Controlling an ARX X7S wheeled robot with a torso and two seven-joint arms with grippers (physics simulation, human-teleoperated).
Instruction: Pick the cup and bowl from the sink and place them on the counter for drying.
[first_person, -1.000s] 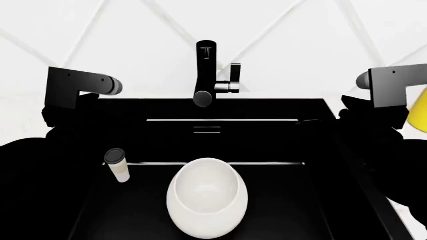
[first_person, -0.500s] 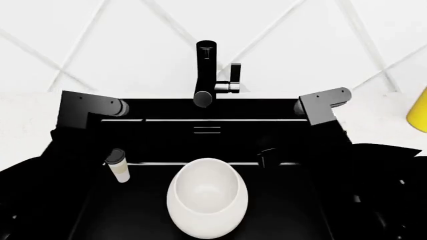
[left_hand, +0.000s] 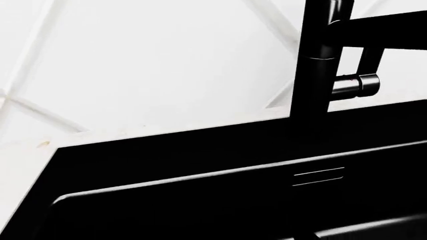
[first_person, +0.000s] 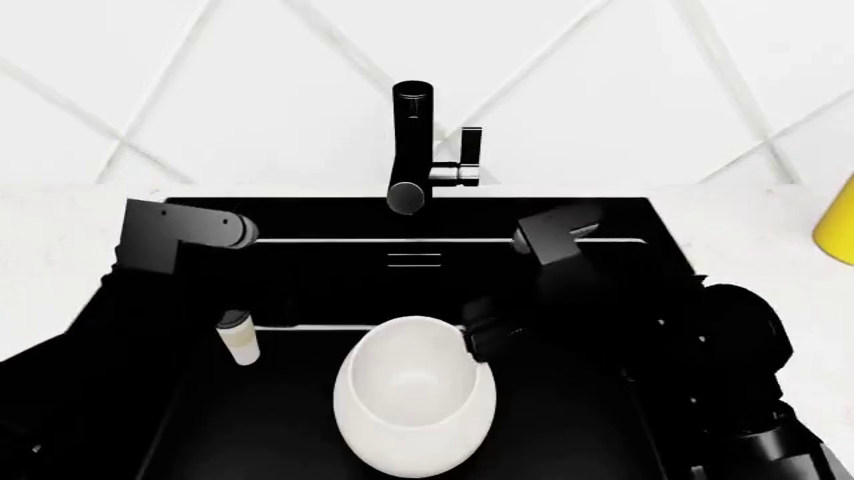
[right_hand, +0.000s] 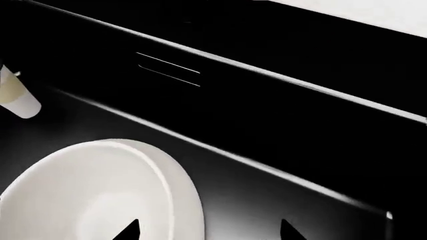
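The large white bowl (first_person: 414, 395) sits in the black sink (first_person: 414, 262), near its front. It also shows in the right wrist view (right_hand: 87, 195). The small cream cup (first_person: 240, 338) stands to the bowl's left and shows in the right wrist view (right_hand: 17, 97). My right gripper (first_person: 481, 335) is open at the bowl's far right rim. Its two fingertips (right_hand: 130, 231) straddle that rim, one over the bowl's inside and one outside. My left arm (first_person: 180, 235) reaches over the sink's left side above the cup. Its gripper is lost against the black basin.
The black faucet (first_person: 411, 150) stands at the sink's back edge and shows in the left wrist view (left_hand: 320, 75). A yellow bottle (first_person: 838, 225) stands on the white counter (first_person: 54, 240) at the far right. The counter surrounds the sink.
My right arm has swung from the right counter leftward and down into the sink, to the bowl's rim. My left arm has moved slightly inward over the sink, partly covering the cup's top.
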